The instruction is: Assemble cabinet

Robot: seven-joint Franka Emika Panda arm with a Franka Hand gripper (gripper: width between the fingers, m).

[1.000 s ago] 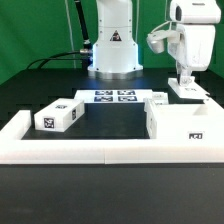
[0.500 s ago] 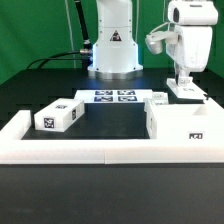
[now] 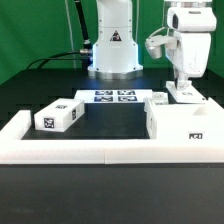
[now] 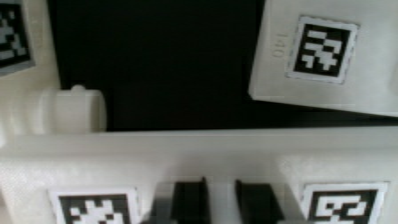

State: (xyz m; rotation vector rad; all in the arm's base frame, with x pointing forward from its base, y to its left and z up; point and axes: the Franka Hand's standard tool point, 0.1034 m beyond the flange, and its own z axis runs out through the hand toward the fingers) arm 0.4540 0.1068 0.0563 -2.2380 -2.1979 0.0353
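My gripper (image 3: 181,84) is at the back on the exterior view's right, over a flat white cabinet part (image 3: 189,93) behind the large white cabinet box (image 3: 185,125). In the wrist view the two black fingers (image 4: 189,203) stand close together with a thin white strip of that part (image 4: 107,165) between them and its tags on either side, so the gripper (image 4: 222,203) is shut on it. Another tagged cabinet part (image 3: 58,117) lies on the exterior view's left. A small tagged piece (image 3: 158,99) sits next to the big box.
The marker board (image 3: 113,96) lies in front of the robot base (image 3: 113,50). A low white border wall (image 3: 90,151) runs along the front and the left side. In the wrist view a tagged white panel (image 4: 329,55) and a round white knob (image 4: 71,108) lie beyond the fingers.
The arm's wrist has come down a little in the exterior view. The fingers stay at the flat white part. The other parts have not moved.
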